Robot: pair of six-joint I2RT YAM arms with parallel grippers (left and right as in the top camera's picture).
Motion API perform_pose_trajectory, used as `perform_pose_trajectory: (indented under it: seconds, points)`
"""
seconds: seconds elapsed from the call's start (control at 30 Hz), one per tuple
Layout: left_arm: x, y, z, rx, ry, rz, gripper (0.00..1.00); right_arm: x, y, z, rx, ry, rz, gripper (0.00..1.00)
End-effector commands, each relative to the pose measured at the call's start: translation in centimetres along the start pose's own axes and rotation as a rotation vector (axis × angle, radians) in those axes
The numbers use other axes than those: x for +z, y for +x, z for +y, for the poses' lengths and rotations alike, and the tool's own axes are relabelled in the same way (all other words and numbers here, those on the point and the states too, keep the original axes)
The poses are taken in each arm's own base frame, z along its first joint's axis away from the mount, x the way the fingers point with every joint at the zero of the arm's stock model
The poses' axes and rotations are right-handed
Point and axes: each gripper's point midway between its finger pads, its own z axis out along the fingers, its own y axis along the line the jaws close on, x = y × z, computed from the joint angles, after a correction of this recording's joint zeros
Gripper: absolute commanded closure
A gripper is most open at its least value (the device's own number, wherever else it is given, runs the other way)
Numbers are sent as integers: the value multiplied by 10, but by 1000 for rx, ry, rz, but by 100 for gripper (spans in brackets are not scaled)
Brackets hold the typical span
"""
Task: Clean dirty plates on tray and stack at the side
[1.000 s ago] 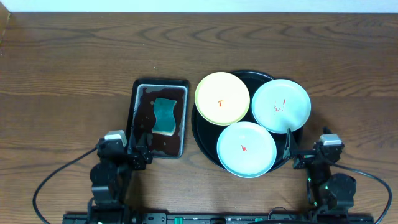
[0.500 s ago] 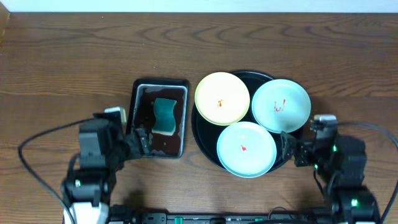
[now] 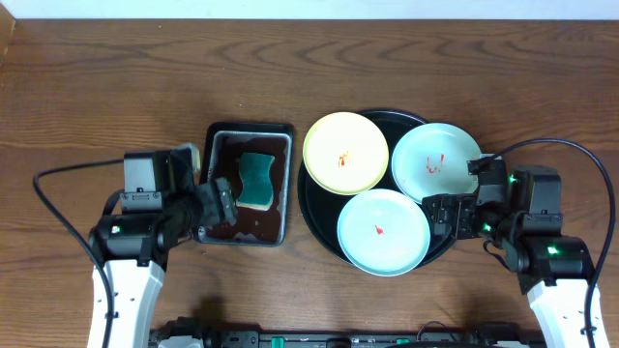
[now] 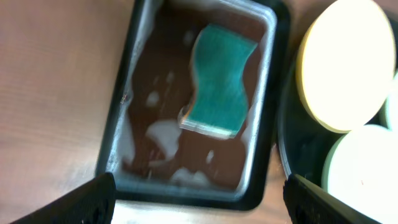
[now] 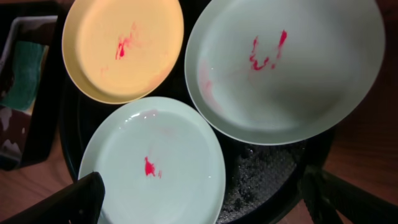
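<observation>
Now, plates: three small round shallow plates are counted, all lying flat on the tray, none stacked.
Yellow: one pale yellow plate [image 3: 346, 153] is set at the tray's far left, marked with a red-orange smear.
Mint: two pale mint-white plates are seen, one at the far right [image 3: 437, 163] with red streaks, one at the near middle [image 3: 383, 231] with a single red spot.
Tray: one large round glossy black tray [image 3: 319, 220] is placed right of centre on the brown wooden table [image 3: 116, 87].
Pan: one rectangular black pan [image 3: 208, 164] of brown soapy liquid is set just left of the tray; one teal wavy sponge [image 3: 256, 180] lies in its far half.
Left gripper: the left gripper [image 3: 219, 206] is held over the pan's left edge, fingers [image 4: 93, 199] spread wide, nothing gripped.
Right gripper: the right gripper [image 3: 440, 215] is held over the tray's near right edge, beside both mint plates, fingers spread wide, nothing gripped.
</observation>
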Motion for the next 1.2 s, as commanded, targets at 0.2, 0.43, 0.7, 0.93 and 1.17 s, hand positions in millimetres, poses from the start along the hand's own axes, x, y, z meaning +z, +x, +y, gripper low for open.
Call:
perform_pose_trajectory:
  seconds: [0.2,0.43,0.7,0.93,1.17]
  points:
    - [30,-35,-20,77,6,-67,15,1,-6,8,-2,-35,-4,1]
    - [82,-27,-23,176,-147,-10,19,3,-5,7,2,-33,9,1]
    - [135,-6,-20,202,-183,104,34,9,-3,4,10,-29,28,1]
    - [159,7,-12,193,-206,165,40,10,-2,4,11,-28,33,1]
    - [166,9,-11,193,-203,173,43,10,-2,4,11,-28,33,1]
